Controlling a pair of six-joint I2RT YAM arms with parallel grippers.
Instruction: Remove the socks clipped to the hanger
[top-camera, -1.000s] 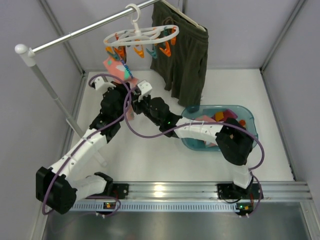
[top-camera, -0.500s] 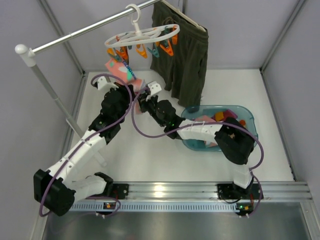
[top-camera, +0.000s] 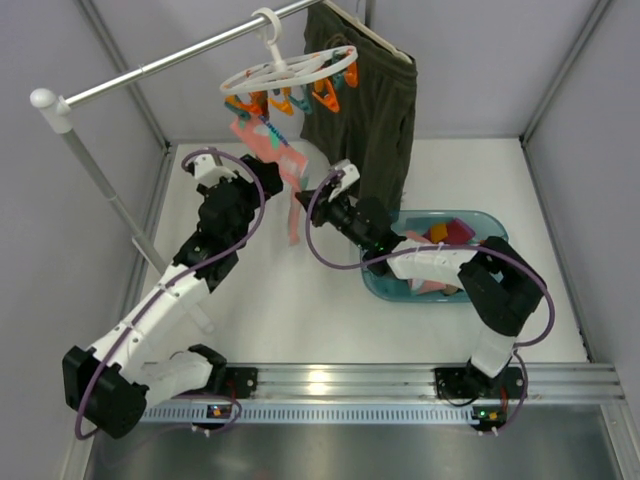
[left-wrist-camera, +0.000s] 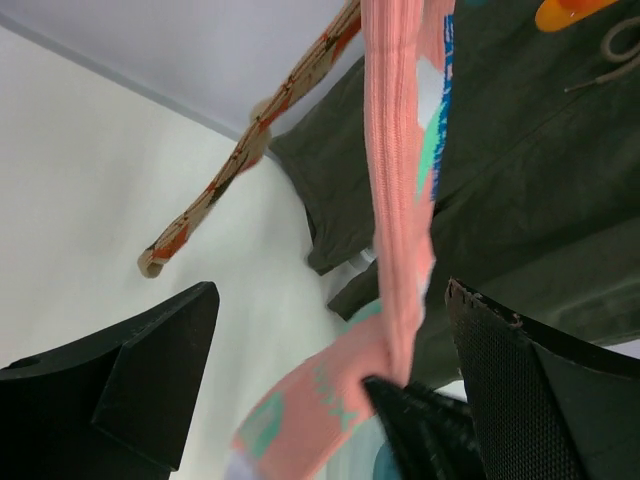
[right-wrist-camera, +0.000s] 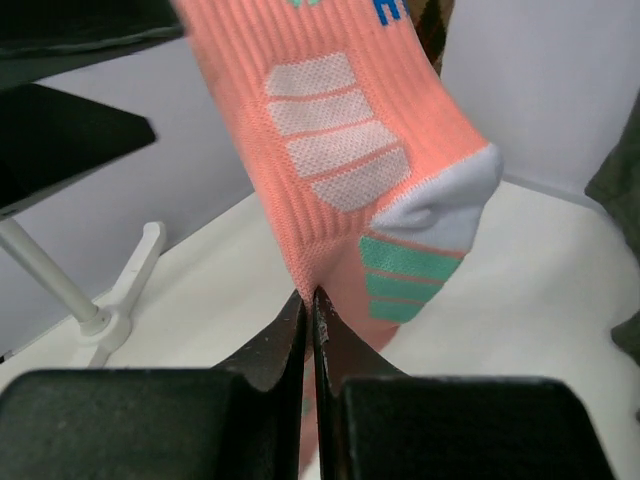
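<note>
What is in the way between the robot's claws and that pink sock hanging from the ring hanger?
Nothing visible. The right gripper is shut on the lower part of the pink sock, and the open left gripper sits right beside it. The sock's top runs up to the pegs of the hanger.

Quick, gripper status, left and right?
Left gripper: open, holding nothing.
Right gripper: shut on the pink sock.

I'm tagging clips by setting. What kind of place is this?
Likely a lab test cell staged as a laundry corner: plain grey panel walls box in a white table, two robot arms are bolted to its front rail, and a clothes rail carries a peg hanger and shorts.
</note>
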